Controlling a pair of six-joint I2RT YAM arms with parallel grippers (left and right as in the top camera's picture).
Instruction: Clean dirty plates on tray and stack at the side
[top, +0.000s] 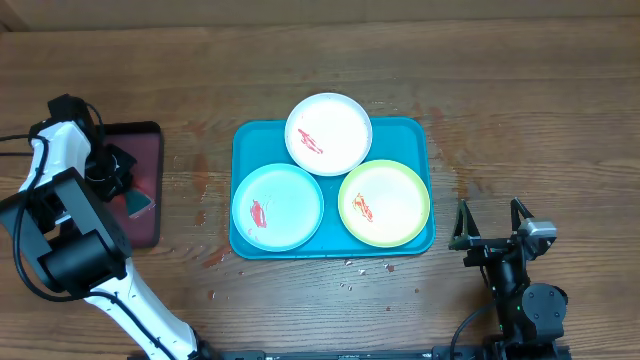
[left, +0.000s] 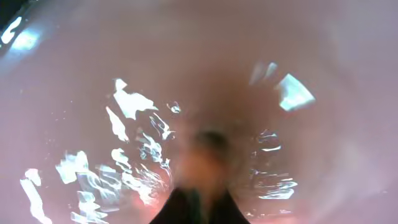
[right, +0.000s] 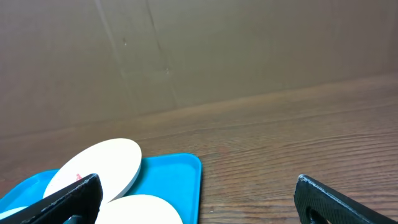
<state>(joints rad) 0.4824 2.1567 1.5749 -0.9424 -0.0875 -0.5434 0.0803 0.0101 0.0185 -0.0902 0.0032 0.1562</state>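
Tabletop (top: 520, 60): brown wood grain, with a few small reddish specks near the front of the tray.

Tray (top: 245, 140): teal-blue, rectangular, rounded corners, at the middle of the tabletop, carrying all three plates.

White plate (top: 340, 125): at the back, its far edge reaching over the tray's far rim; red smear left of centre.

Pale blue plate (top: 290, 200): front left on the tray; red smear near its left side.

Yellow-green plate (top: 395, 195): front right on the tray, just beside the pale blue plate; orange smear left of centre.

Maroon tray (top: 150, 150): smaller, black-rimmed, well to the left of the teal one.

Left tool (top: 125, 185): down over the maroon tray, pressed together. A small teal item (top: 141, 205) lies at its tip; possibly pinched, but the left wrist view is a pink blur and does not settle it.

Right tool (right: 199, 199): spread wide, empty, right of the tray and apart from it.
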